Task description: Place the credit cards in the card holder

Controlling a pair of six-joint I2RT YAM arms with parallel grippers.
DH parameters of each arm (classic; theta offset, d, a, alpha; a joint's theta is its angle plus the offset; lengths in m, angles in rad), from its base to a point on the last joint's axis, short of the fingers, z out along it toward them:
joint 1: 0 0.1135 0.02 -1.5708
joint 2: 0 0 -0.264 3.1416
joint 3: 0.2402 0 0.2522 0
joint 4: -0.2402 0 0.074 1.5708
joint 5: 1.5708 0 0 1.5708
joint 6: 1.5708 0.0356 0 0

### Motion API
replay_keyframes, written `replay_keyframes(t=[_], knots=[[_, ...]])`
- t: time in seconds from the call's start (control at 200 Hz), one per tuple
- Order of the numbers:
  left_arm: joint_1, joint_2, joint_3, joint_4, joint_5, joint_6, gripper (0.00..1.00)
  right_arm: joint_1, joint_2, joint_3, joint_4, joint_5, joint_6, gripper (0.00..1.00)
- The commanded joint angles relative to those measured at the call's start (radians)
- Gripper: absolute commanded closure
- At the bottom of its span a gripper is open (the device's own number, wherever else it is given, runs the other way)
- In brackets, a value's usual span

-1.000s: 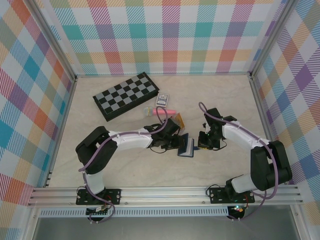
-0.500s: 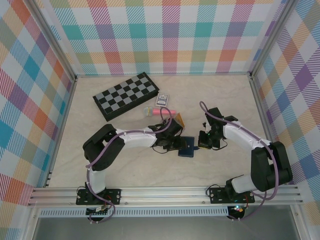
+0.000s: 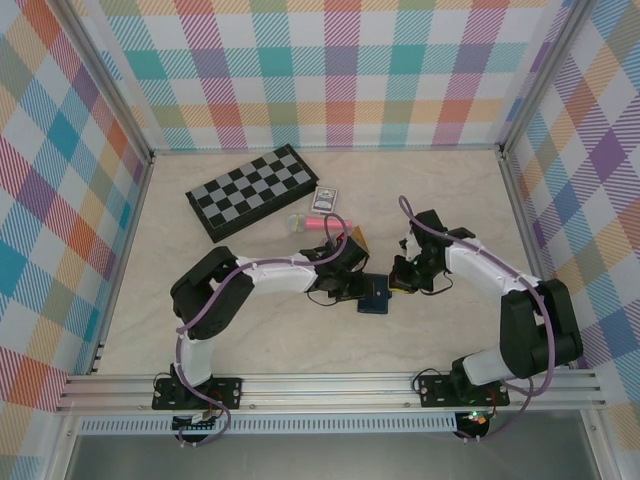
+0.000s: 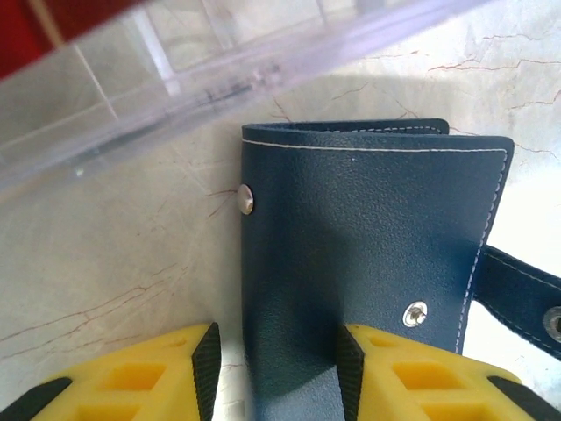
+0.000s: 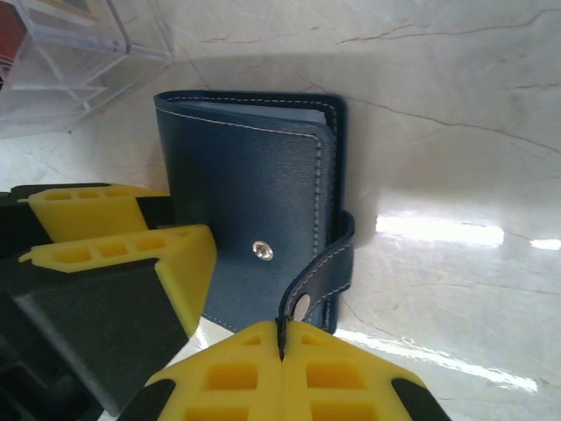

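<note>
The card holder [image 3: 376, 296] is a navy wallet lying folded shut on the table, also seen close up [image 4: 368, 228] [image 5: 245, 193]. My right gripper [image 5: 282, 346] [image 3: 397, 284] is shut on its snap tab [image 5: 320, 272], which curls up off the wallet's right edge. My left gripper [image 4: 278, 373] [image 3: 357, 288] stands open across the wallet's left edge, with one finger [image 4: 206, 368] over the table and the other finger [image 4: 351, 368] on the cover. The credit cards are not clearly visible; a red patch [image 4: 53, 17] shows behind the clear box.
A clear plastic box [image 4: 175, 79] [image 5: 70, 61] lies just beyond the wallet. Farther back are a folded chessboard [image 3: 252, 190], a pack of playing cards [image 3: 326, 199] and a pink and yellow object [image 3: 318, 222]. Checked walls close the table on three sides.
The wallet's cover stood tilted up a second ago and now lies flat. My left gripper has shifted right onto it. My right gripper has closed on the snap tab.
</note>
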Motion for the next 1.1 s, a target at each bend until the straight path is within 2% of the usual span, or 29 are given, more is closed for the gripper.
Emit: replay_keyframes(t=[0.0, 0.47, 1.095], knots=[[-0.023, 0.043, 0.018, -0.015, 0.024, 0.013, 0.59, -0.004, 0.04, 0.034, 0.033, -0.079, -0.02, 1.0], [-0.03, 0.049, 0.026, -0.01, 0.028, 0.006, 0.61, -0.001, 0.149, 0.046, 0.076, -0.143, -0.014, 1.0], [-0.03, 0.051, 0.027, -0.001, 0.022, -0.007, 0.65, 0.007, 0.222, 0.046, 0.096, -0.166, -0.017, 1.0]])
